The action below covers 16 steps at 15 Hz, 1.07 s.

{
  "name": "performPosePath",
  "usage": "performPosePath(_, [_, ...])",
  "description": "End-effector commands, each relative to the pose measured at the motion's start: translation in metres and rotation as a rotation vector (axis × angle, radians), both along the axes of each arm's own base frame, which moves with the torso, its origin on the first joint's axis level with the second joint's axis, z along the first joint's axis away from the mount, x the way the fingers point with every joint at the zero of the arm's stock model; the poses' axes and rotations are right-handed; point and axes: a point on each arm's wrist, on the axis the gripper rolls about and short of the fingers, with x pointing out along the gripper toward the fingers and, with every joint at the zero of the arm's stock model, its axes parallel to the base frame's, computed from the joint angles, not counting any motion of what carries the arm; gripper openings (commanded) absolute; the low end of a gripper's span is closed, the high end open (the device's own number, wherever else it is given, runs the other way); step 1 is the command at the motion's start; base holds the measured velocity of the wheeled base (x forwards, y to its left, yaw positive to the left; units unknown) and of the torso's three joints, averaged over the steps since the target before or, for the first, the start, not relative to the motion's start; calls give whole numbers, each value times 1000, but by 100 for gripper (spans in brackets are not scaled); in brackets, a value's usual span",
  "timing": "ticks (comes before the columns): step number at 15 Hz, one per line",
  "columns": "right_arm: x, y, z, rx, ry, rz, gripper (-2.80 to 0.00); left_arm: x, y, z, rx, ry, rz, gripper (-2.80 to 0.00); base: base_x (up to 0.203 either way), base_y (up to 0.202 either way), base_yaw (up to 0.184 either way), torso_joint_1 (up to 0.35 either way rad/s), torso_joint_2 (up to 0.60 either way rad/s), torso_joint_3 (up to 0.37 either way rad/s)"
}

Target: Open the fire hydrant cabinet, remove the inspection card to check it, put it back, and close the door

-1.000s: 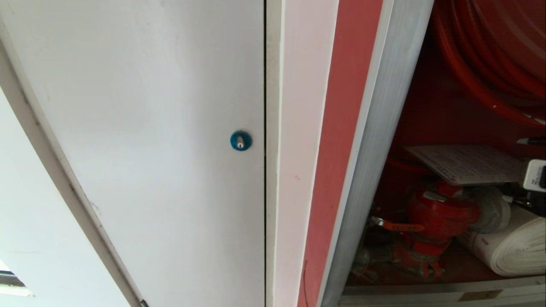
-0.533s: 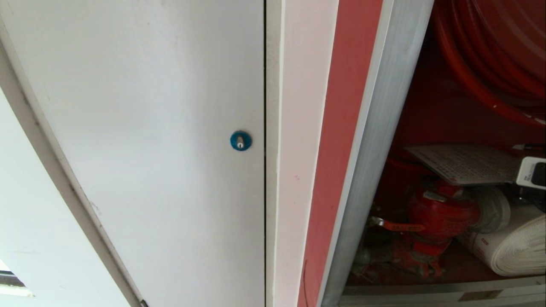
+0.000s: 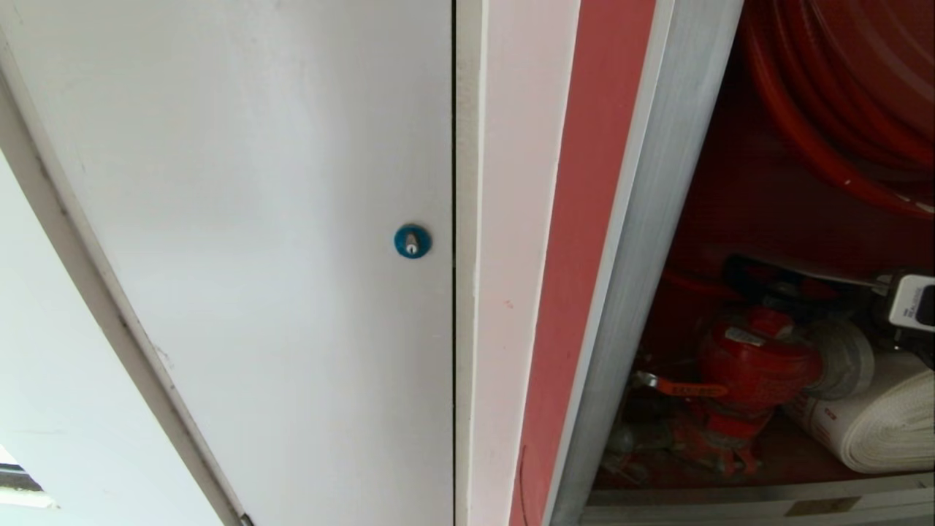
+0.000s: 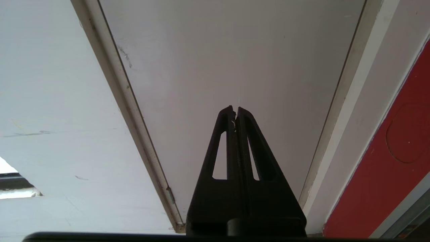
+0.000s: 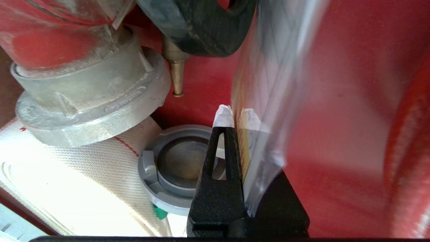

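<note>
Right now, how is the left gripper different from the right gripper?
The left gripper holds nothing; the right gripper is clamped on the inspection card. The left gripper hangs outside before the plain white panel; the right gripper is inside the fire hydrant cabinet, near the rolled white hose. The left fingertips are bare black; the right ones are wrapped in white. Both are shut.

Floor of the red-lined, aluminium-framed fire hydrant cabinet [image 3: 628, 241], seen through the open front. On the dark red cabinet floor [image 3: 789, 453] stand the red cast hydrant valve [image 3: 752, 365] with its grey metal coupling [image 3: 840, 358], toward the left, and, touching it at right, the rolled white woven fire hose [image 3: 884, 427], whose grey ring coupling [image 5: 174, 168] lies against the roll.
</note>
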Motion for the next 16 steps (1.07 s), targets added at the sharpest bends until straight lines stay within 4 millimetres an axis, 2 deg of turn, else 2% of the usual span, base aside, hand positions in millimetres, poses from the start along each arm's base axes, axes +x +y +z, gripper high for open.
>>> performPosePath(1, [-5, 3, 4, -17, -18, 5, -280, 1, 0, -3, 0, 12, 0, -280, 0, 0, 0, 0, 0, 0])
performPosePath(10, [-44, 20, 22, -58, -90, -9, -280, 1, 0, -3, 0, 12, 0, -280, 0, 0, 0, 0, 0, 0])
performPosePath(13, [-77, 35, 29, -75, -66, -86, -280, 1, 0, -3, 0, 12, 0, -280, 0, 0, 0, 0, 0, 0])
performPosePath(16, [-101, 45, 34, -101, -53, -165, -280, 1, 0, -3, 0, 12, 0, -280, 0, 0, 0, 0, 0, 0])
